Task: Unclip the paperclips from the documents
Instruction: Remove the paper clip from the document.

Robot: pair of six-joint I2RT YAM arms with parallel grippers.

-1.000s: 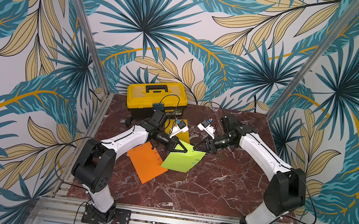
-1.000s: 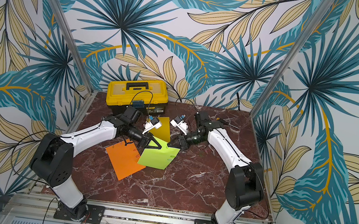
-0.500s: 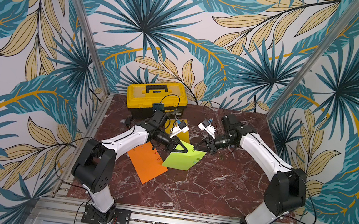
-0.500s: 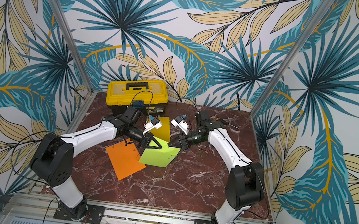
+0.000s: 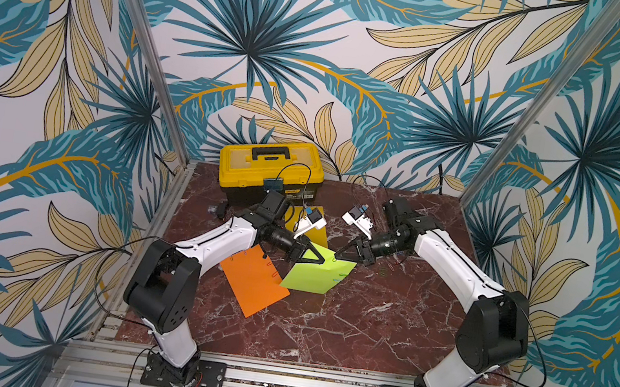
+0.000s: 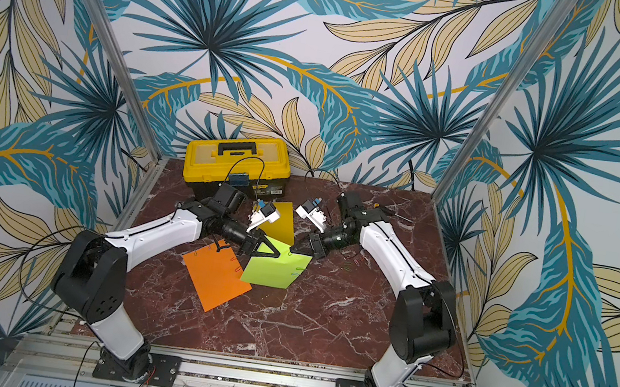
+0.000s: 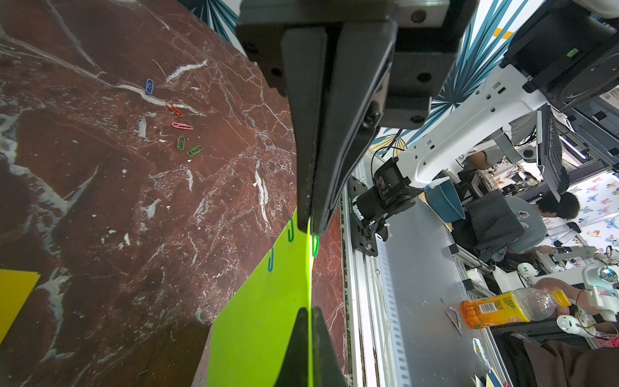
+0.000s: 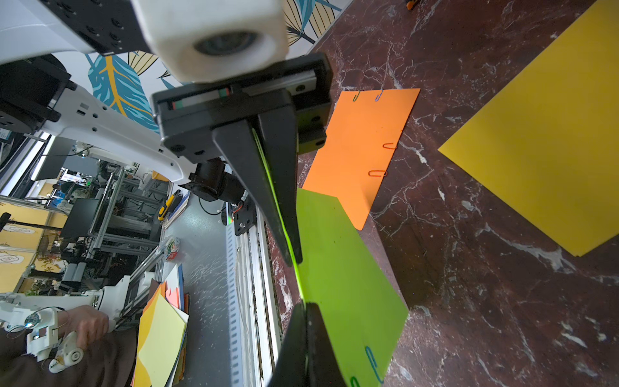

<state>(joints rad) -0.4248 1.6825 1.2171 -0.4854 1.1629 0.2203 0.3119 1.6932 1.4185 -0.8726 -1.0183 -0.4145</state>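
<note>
2 facing pincers (image 5: 322, 261) (image 5: 337, 256) on lime doc (image 5: 312, 279)

No legible txt/nos.; toolbox (image 5: 272, 160) sticker too small & blurry.

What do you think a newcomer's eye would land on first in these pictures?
Most likely the lime green sheet, held up mid-table with the left claw and right claw both shut on its raised edge. Next, the orange sheet lying flat beside it with paperclips on its edges, and the yellow toolbox against the back wall.
</note>
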